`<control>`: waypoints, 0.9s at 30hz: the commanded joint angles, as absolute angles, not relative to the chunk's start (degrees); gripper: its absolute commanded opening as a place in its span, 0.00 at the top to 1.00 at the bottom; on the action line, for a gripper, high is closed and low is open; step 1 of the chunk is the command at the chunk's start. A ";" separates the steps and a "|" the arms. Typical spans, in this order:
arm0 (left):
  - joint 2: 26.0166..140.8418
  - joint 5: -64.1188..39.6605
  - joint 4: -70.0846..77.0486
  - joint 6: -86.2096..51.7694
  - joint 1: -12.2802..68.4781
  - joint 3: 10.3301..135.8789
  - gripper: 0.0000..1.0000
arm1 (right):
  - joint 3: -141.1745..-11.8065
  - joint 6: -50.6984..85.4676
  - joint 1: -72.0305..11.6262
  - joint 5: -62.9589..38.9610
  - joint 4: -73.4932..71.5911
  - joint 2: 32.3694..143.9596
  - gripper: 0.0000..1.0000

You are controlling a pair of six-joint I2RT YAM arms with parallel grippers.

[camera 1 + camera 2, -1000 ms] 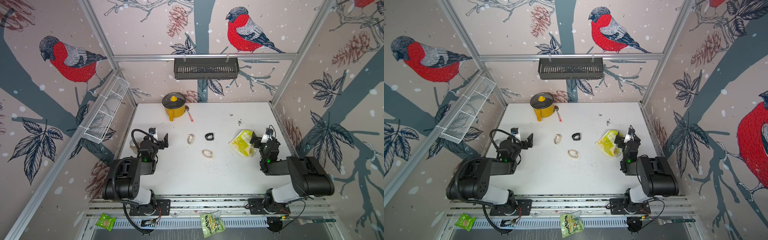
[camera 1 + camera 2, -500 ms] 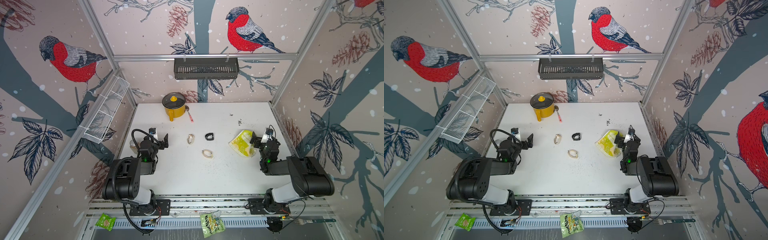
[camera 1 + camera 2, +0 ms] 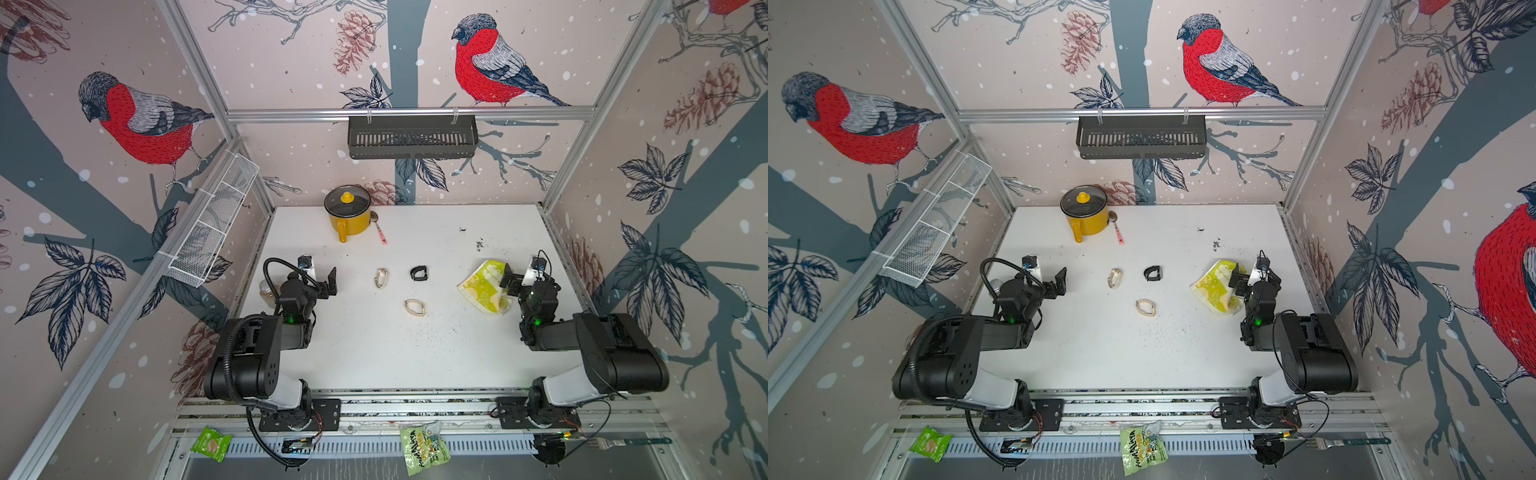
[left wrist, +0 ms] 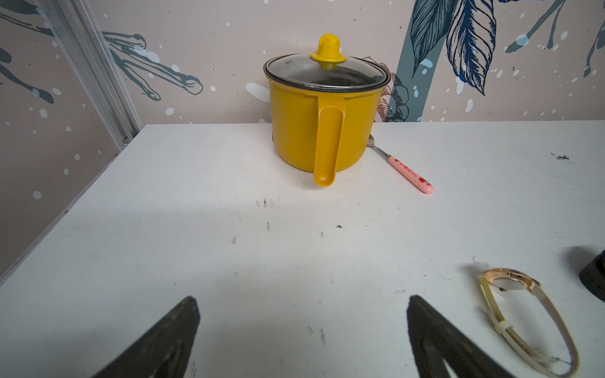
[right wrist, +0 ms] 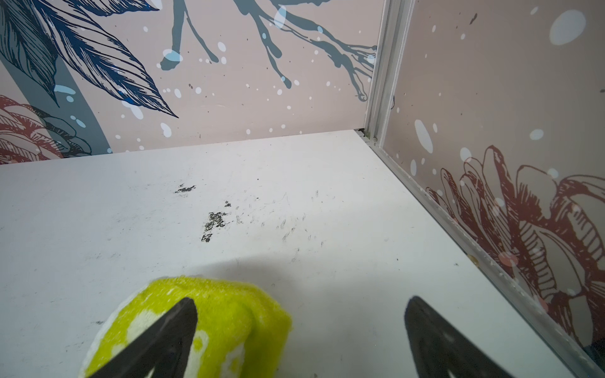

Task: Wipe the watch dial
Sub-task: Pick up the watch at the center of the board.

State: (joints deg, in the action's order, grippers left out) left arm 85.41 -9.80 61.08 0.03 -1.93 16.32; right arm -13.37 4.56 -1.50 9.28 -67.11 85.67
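The bench (image 3: pixel 374 353) was inspected from its left side to its right. A small jar (image 3: pixel 266 291) is noted at the left edge, partly hidden behind the left arm. The left end effector (image 4: pixel 302 300) is held low over bare bench with its jaws spread fully apart, and nothing is gripped. A lidded yellow pot (image 3: pixel 348 212) is placed at the back, handle turned toward the front. A pink-handled spoon (image 3: pixel 381 233) is laid just beside it on the right.

Three watches are found near the middle, none touched. A gold-cased watch (image 3: pixel 381 277) is lying on its side nearest the left end effector, a black watch (image 3: pixel 419 273) is to its right, and a beige-strapped watch (image 3: pixel 414 307) is nearer the front. Which dial is intended cannot be told.

A yellow-green cloth (image 3: pixel 482 289) is crumpled on the right side, well apart from the watches. The right end effector (image 5: pixel 301 300) is likewise seen fully open and empty. One finger is positioned over the cloth's edge, and contact cannot be confirmed.
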 commanded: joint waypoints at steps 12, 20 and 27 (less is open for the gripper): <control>82.02 8.09 37.91 -2.29 1.85 30.37 0.02 | -26.37 10.78 -8.29 30.49 -32.28 72.13 0.00; 76.24 4.08 27.79 -8.83 5.00 37.80 0.02 | -43.75 20.41 -11.60 37.51 0.00 72.86 0.00; 73.85 4.10 17.22 -8.79 15.83 45.05 0.02 | -53.27 26.59 -12.98 30.27 17.75 74.29 0.02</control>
State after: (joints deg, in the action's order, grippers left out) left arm 74.48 4.27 22.83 -8.73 12.67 43.27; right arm -51.05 22.02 -12.56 32.95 6.85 74.17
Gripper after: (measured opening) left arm 0.982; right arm 0.982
